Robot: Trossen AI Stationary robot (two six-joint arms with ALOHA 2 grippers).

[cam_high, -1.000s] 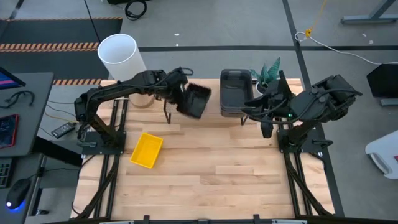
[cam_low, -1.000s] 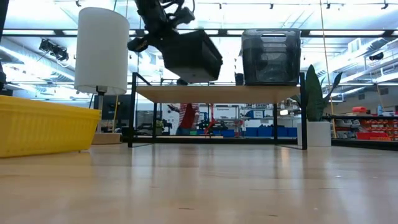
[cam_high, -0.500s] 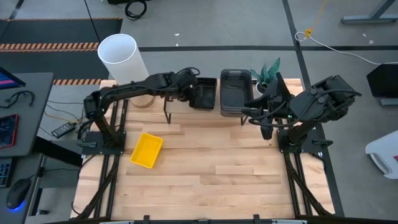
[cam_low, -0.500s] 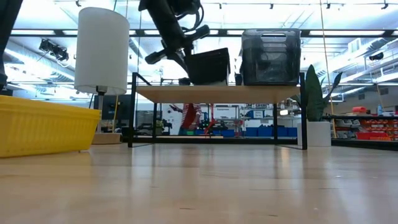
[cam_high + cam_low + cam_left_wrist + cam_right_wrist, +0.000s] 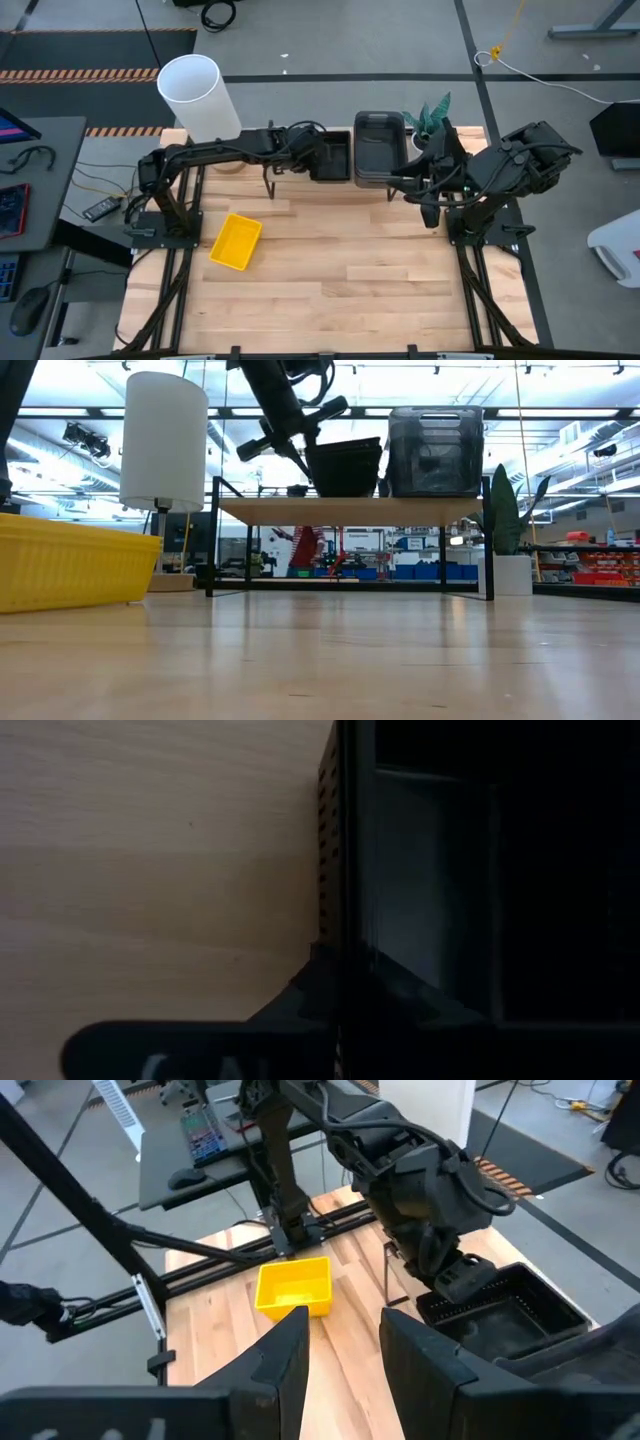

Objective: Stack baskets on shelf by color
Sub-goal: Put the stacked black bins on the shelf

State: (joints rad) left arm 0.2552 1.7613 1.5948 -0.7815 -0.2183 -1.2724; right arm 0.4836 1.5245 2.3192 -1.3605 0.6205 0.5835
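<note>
On the shelf (image 5: 300, 170), my left gripper (image 5: 306, 150) is clasping the black basket's (image 5: 331, 157) rim beside the grey stack (image 5: 379, 145), and I am moving it right, toward the stack, my right gripper (image 5: 340, 1342) waiting, spread apart.

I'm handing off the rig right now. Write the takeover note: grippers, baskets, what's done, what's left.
Left gripper: at the black basket, which now sits flat on the shelf; it still grips the rim and is moving it right.
Right gripper: open, empty, waiting by the shelf's right end.
Grey baskets: stacked on the shelf, right of the black one.
Yellow basket: on the tabletop, off the shelf.
Done: grey stack.
Left: finish placing the black basket, release it, back off, then shelve the yellow basket.
</note>
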